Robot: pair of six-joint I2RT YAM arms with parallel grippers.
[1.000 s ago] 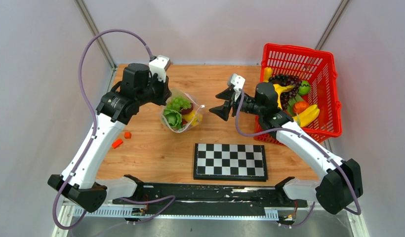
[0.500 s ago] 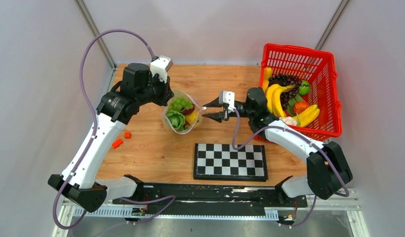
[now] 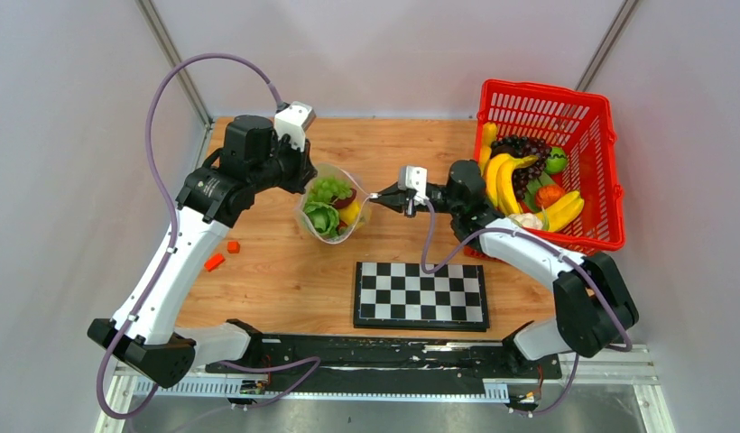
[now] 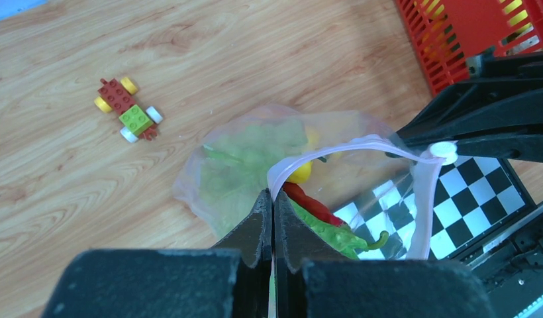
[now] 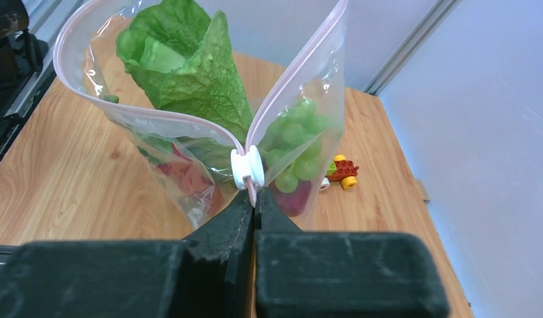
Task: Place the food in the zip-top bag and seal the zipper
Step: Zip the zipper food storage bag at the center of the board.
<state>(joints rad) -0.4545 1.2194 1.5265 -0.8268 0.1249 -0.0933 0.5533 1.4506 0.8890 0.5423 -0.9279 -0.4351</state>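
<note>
Mid-bench, left of centre: zip-top bag [image 3: 334, 213] is held between both tools, mouth gaping. Left tool [image 4: 273, 196] is clenched on the zipper [image 4: 361, 142] at the bag's left end. Right tool [image 5: 251, 196] is clenched on the same pink strip at the other end, fingertips just below the white slider [image 5: 246, 167]. Zipper not sealed: its two sides bow apart from the slider. Inside the bag: lettuce [image 5: 189, 73], green grapes [image 5: 296, 140], a yellow piece [image 4: 299, 172], something red [image 4: 312, 202]. Can't tell whether the bag bottom rests on the bench [image 3: 285, 280]. Red basket [image 3: 545, 90] at far right holds bananas and other toy food. Chessboard [image 3: 420, 294] lies near the bag, toward the arm bases. Toy-brick figure [image 4: 128, 110] sits on the bench on the bag's left side, not touching.
</note>
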